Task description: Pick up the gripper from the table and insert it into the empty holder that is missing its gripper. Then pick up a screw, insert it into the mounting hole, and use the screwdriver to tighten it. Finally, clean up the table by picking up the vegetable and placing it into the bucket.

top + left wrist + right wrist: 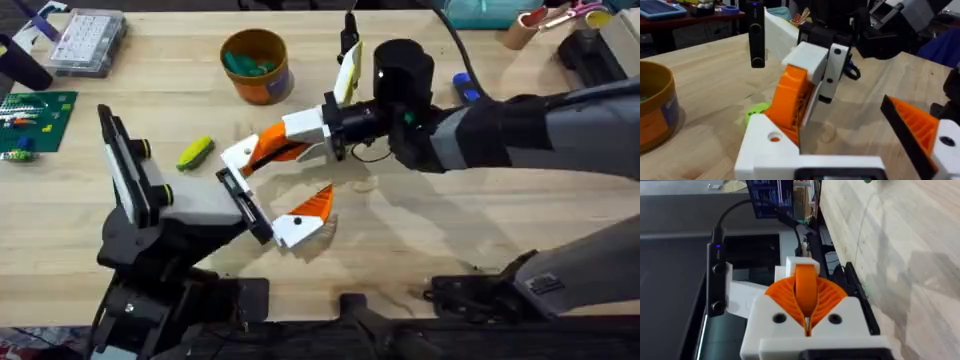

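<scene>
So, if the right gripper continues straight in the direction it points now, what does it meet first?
The right gripper, shut on nothing, points toward the black crossbar of the robot hand held by the left arm. It would probably meet that crossbar first; the remaining gap is hard to judge.

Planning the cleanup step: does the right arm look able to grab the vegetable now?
Probably not yet. The right pincer is shut on nothing, so it would have to open first, though the vegetable lies uncovered on the table nearby.
</scene>
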Controlling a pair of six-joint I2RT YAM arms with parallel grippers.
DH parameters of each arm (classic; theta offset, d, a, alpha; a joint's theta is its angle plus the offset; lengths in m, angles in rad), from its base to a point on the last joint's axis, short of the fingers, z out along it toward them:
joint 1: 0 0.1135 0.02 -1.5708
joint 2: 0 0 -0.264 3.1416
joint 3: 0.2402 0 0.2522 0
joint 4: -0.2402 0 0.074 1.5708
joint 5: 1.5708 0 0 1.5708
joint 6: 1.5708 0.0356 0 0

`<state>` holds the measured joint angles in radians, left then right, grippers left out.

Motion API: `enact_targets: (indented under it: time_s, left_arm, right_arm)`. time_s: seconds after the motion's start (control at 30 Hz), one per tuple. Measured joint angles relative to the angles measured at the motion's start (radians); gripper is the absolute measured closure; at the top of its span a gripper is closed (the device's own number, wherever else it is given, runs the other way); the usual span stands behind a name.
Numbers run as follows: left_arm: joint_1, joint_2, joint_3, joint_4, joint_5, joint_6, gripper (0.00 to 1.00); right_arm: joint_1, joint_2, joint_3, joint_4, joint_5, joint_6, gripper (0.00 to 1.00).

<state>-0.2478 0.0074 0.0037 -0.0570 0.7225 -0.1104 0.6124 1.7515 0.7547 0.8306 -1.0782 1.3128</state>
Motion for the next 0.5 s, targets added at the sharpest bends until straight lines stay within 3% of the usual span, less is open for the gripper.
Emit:
enact_targets:
  time_s: [0.5]
  left_arm:
    - [0.0, 0.0, 0.0, 0.0, -0.012, -0.003, 0.01]
  right_arm:
    - [0.006, 0.0, 0.0, 0.0, 0.027, 0.001, 0.98]
